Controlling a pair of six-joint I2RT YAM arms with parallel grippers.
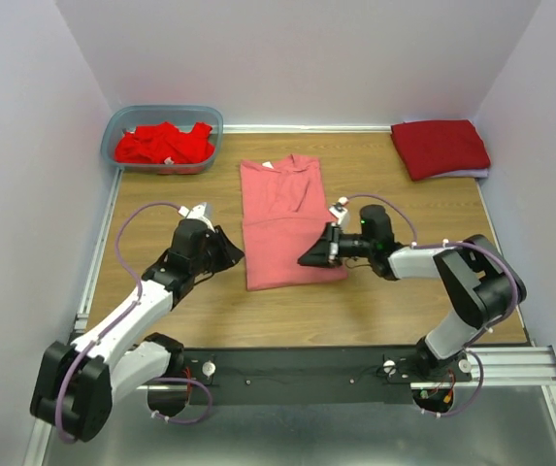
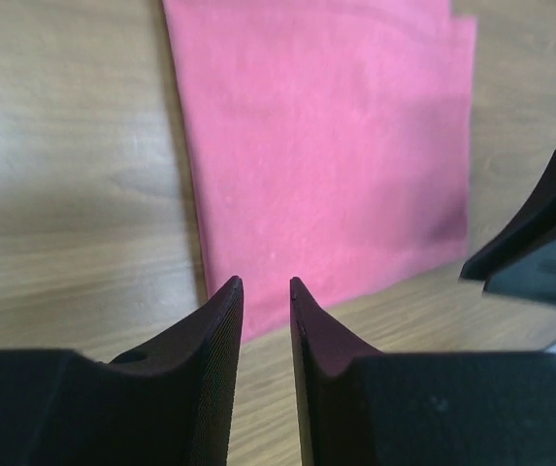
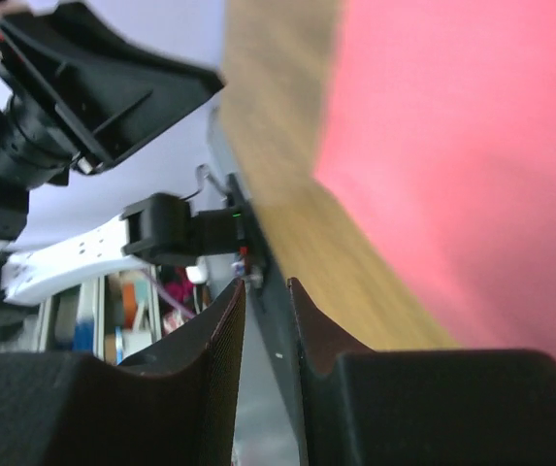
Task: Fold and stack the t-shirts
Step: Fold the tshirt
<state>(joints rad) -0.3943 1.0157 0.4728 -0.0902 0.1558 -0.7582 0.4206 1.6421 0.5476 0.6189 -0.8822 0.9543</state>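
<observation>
Left claw [image 2: 266, 283], right claw [image 3: 266, 284] — narrowly apart, empty. Salmon-pink t-shirt [image 1: 282, 228] between them — you pinch both near hem corners level, fold away evenly.

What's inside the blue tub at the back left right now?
Crumpled bright red t-shirts lie heaped in the tub, covering most of its floor. The heap hides how many there are and whether anything lies under them.
</observation>
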